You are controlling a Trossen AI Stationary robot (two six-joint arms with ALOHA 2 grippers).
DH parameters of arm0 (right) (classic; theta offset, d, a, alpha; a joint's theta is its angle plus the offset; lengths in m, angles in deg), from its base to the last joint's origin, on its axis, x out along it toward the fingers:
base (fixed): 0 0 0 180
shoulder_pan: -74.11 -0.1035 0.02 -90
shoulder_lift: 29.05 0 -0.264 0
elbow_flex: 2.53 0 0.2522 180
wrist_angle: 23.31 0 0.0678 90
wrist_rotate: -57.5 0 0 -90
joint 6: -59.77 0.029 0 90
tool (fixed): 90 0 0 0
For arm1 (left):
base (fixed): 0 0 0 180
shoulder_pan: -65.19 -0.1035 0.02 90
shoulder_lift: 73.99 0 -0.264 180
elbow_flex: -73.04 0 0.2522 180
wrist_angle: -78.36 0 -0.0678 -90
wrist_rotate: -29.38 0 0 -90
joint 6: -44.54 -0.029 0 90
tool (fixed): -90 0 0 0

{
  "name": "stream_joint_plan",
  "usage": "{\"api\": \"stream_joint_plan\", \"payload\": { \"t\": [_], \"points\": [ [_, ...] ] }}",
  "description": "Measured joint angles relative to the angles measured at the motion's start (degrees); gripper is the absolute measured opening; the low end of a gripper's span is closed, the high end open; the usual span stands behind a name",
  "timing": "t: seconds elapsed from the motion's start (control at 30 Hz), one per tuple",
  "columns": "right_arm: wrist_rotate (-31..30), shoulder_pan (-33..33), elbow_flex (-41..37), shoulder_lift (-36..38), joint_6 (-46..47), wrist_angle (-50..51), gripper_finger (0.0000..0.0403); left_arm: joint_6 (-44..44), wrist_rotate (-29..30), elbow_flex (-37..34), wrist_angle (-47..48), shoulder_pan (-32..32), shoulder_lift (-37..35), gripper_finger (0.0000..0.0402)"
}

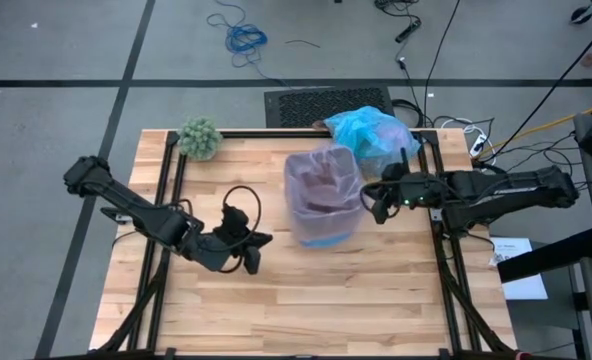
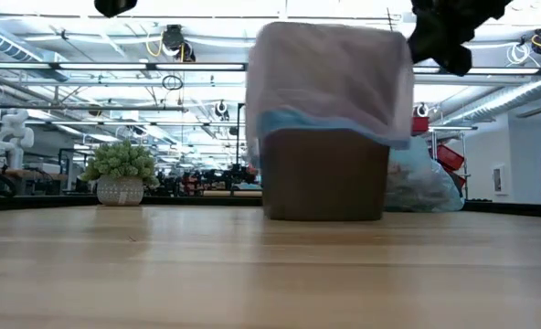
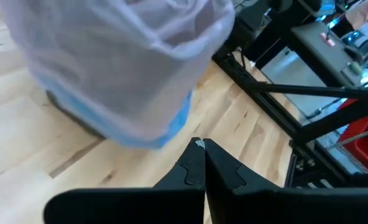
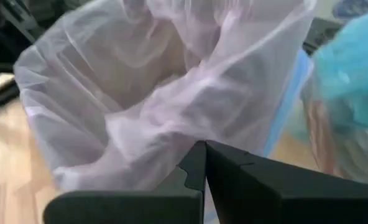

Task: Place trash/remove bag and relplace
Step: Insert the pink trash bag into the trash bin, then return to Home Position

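Note:
The brown square bin (image 1: 323, 232) stands mid-table, lined with a translucent pink bag (image 1: 321, 180) whose blue rim hangs over the bin's walls (image 2: 323, 128). The crinkly light-blue bag (image 1: 372, 131) lies bunched on the table's far edge behind the bin, with brownish shapes showing dimly through it (image 4: 324, 134). No loose trash shows on the table. My right gripper (image 1: 378, 203) is shut, level with the bin's top at its right side, its tips right by the pink bag (image 4: 171, 124). My left gripper (image 1: 253, 252) is shut, left of and nearer than the bin. My right gripper's shut fingertips (image 4: 199, 152) stand right at the pink bag's overhang on the bin's right side, coming level from the table's right. I cannot tell whether they touch the film. Nothing shows between the fingers.
A green plant in a pale pot sits at the far left corner of the table. A black frame rail (image 1: 441, 230) runs along the right edge, another (image 1: 166, 210) along the left. Bare wood (image 1: 316, 300) lies on the near side of the bin.

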Motion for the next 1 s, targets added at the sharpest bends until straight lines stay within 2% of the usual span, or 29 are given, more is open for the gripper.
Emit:
{"api": "stream_joint_plan", "payload": {
  "t": [0.1, 0.27, 0.4, 0.53, 0.67, 0.8, 0.87, 1.0],
  "points": [
    [-0.14, -0.43, 0.00, -0.30, -1.21, -3.41, 0.0000, -0.06, 0.11, 0.00, 0.33, 0.14, -0.94, 0.0000],
    [-0.17, -1.86, 0.02, 2.77, -8.74, -9.13, 0.0000, -0.50, 0.32, 0.02, 4.04, 0.86, -3.32, 0.0000],
    [3.54, -3.93, 0.00, 6.15, -7.90, -10.71, 0.0000, -3.96, 1.15, 0.02, 7.40, 0.79, -5.84, 0.0000],
    [8.18, -8.74, 0.02, 9.06, -19.82, -12.39, 0.0000, -10.38, 1.43, -1.34, 8.02, 0.78, -10.52, 0.0000],
    [8.40, -12.48, -2.78, 13.19, -24.61, -9.66, 0.0000, -11.17, 3.33, -10.66, 3.31, 0.68, -17.96, 0.0000],
    [8.09, -14.11, -10.86, 21.69, -23.39, -12.38, 0.0000, -19.65, 3.11, -24.62, -15.26, -1.76, -27.43, 0.0000],
    [7.99, -14.02, -15.93, 26.58, -24.40, -16.63, 0.0000, -23.87, -1.70, -31.47, -24.61, -4.98, -31.53, 0.0000],
    [7.87, -12.01, -26.03, 35.78, -26.49, -25.13, 0.0000, -25.33, -13.17, -41.57, -32.18, -14.29, -37.10, 0.0000]
  ]
}}
